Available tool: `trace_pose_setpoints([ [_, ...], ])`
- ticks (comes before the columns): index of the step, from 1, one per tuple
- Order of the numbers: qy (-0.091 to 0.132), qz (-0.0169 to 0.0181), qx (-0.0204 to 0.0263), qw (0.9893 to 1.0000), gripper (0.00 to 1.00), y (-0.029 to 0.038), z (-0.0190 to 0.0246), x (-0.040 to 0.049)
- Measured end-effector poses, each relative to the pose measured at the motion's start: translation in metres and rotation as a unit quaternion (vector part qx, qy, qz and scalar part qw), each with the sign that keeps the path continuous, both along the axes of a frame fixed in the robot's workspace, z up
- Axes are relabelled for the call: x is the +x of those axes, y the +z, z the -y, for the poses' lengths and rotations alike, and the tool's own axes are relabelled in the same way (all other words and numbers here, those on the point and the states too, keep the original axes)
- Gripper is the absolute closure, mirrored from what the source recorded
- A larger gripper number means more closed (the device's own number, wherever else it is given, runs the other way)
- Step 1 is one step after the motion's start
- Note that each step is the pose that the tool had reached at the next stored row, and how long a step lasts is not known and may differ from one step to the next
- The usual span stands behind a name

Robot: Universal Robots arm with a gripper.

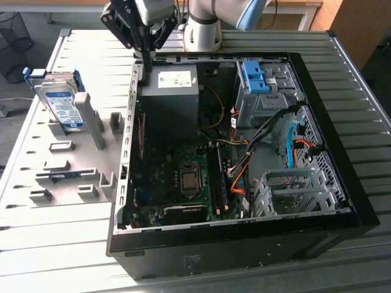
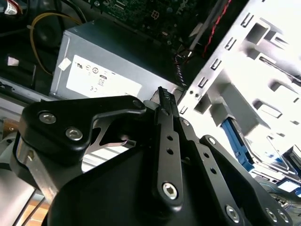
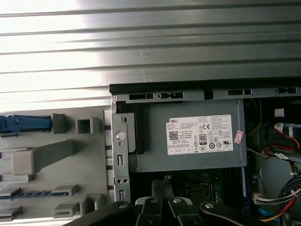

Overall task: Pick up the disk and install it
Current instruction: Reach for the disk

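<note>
In the exterior view the gripper (image 1: 148, 60) hangs closed and empty over the far edge of the computer case (image 1: 244, 256), well apart from the disk (image 1: 61, 105), which stands in the grey rack (image 1: 93, 125) at the exterior view's left; in the second wrist view its fingers (image 2: 167, 122) are pressed together beside the power supply (image 2: 103, 61), and in the first wrist view they are the same.

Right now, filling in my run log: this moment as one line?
gripper: shut, empty | position: beside power supply | disk: standing in rack, not picked up
</note>
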State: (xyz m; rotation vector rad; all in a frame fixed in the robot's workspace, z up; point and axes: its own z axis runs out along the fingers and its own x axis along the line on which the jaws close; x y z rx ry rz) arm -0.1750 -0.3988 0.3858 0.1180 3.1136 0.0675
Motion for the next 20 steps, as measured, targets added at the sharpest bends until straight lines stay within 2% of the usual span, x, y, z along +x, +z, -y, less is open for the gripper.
trace_pose_setpoints([
  [10, 0.0, 0.0, 0.0, 1.0, 0.89, -0.0007, -0.002, -0.0176],
  [20, 0.0, 0.0, 0.0, 1.0, 0.89, -0.0013, -0.0026, -0.0245],
])
